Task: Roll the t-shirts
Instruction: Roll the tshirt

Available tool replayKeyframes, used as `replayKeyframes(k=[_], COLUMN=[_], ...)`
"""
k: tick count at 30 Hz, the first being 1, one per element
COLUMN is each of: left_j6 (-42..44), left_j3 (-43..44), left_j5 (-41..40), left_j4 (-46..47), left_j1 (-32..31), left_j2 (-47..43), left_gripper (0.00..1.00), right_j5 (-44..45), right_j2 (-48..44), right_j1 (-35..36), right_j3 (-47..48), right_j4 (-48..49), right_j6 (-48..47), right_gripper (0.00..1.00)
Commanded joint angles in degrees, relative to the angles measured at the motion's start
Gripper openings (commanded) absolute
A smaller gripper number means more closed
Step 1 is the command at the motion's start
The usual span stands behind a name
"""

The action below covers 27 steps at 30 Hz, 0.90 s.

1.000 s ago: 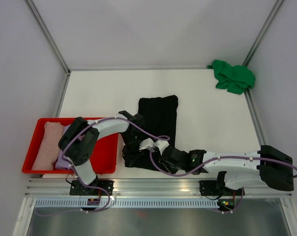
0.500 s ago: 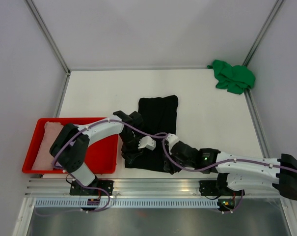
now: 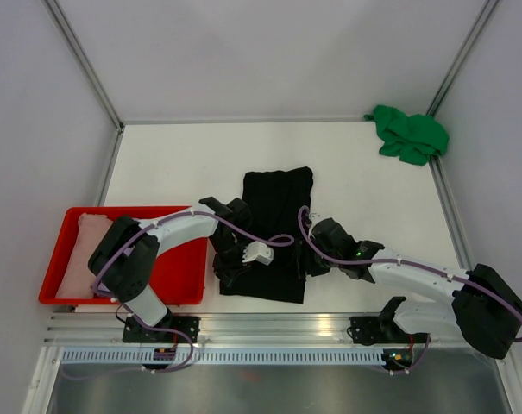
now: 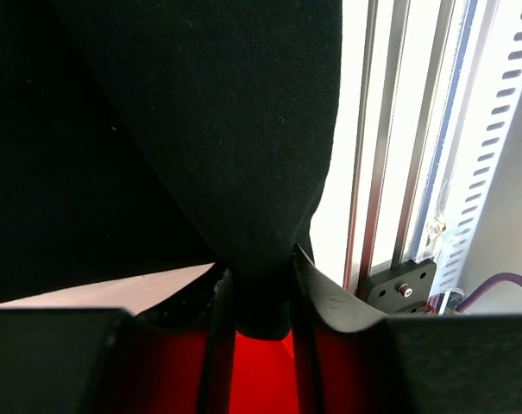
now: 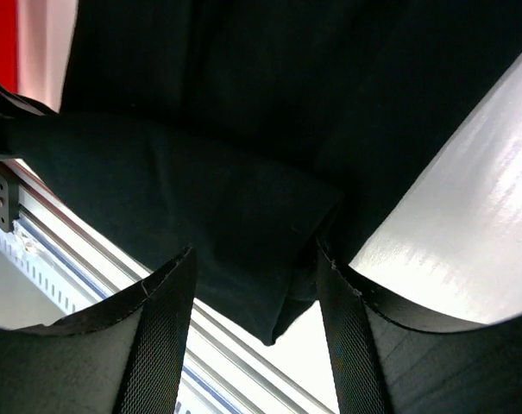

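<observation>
A large black t-shirt lies folded lengthwise in the middle of the table, its near end bunched. My left gripper is at that end's left corner. In the left wrist view it is shut on a fold of the black cloth. My right gripper is at the shirt's right edge. The right wrist view shows it open, a folded corner of the black cloth lying loose between its fingers. A bright green t-shirt is crumpled in the far right corner. A pale pink one lies in the tray.
The red plastic tray sits at the near left, beside the left arm. An aluminium rail runs along the table's near edge, close in front of the shirt's near end. Frame posts and white walls close off the sides and back.
My right gripper has opened, let go of the shirt's near hem and moved away from the near edge to its right side. The left gripper stays at the left corner.
</observation>
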Motion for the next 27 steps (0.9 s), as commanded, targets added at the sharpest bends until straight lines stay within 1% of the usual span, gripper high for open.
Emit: replayKeyframes(k=[1, 4, 6, 7, 8, 10, 11, 14, 15, 20, 23, 27], left_j6=[-1.3, -1.3, -1.4, -1.5, -1.6, -1.9, -2.0, -2.3, -2.4, -1.5, -1.4, -1.9], left_j3=[-0.8, -1.3, -1.4, -1.4, -1.4, -1.0, -0.8, -0.4, -0.2, 1.1, 1.1, 1.1], left_j5=[-0.3, 0.0, 0.2, 0.4, 0.5, 0.5, 0.4, 0.4, 0.5, 2.2, 1.2, 1.2], left_j4=[1.2, 1.5, 1.7, 1.7, 1.7, 1.7, 1.7, 1.6, 1.1, -1.2, -1.3, -1.2], left_j1=[0.0, 0.0, 0.0, -0.1, 0.0, 0.0, 0.0, -0.1, 0.0, 0.0, -0.1, -0.1], left_j2=[-1.3, -1.7, -1.8, -1.8, -1.5, -1.3, -1.0, -1.1, -1.6, -3.2, -2.3, -1.1], left_gripper=[0.32, 0.27, 0.22, 0.20, 0.19, 0.16, 0.15, 0.08, 0.02, 0.02, 0.02, 0.02], right_j5=[-3.5, -3.7, -5.0, -5.7, -7.2, -7.8, -7.7, -10.4, -13.0, -21.9, -27.2, -26.3], right_j2=[1.7, 1.0, 0.1, 0.0, 0.2, 1.4, 1.8, 1.6, 1.0, -4.4, -2.0, 3.3], right_j1=[-0.9, -1.1, -1.1, -1.1, -1.1, -1.1, -1.1, -1.1, -1.1, -1.1, -1.1, -1.1], right_j3=[-0.7, -1.8, -2.6, -3.4, -3.8, -4.5, -4.6, -4.7, -4.6, -4.5, -7.9, -9.9], right_j4=[3.9, 3.7, 4.4, 4.8, 5.8, 5.7, 5.1, 4.2, 3.5, -2.1, -2.2, -2.7], right_j6=[-0.5, -0.7, -0.1, 0.4, 0.8, 1.6, 1.5, 1.1, 1.1, 1.1, 2.4, 1.0], right_gripper=[0.63, 0.61, 0.54, 0.47, 0.32, 0.19, 0.10, 0.00, 0.00, 0.00, 0.00, 0.00])
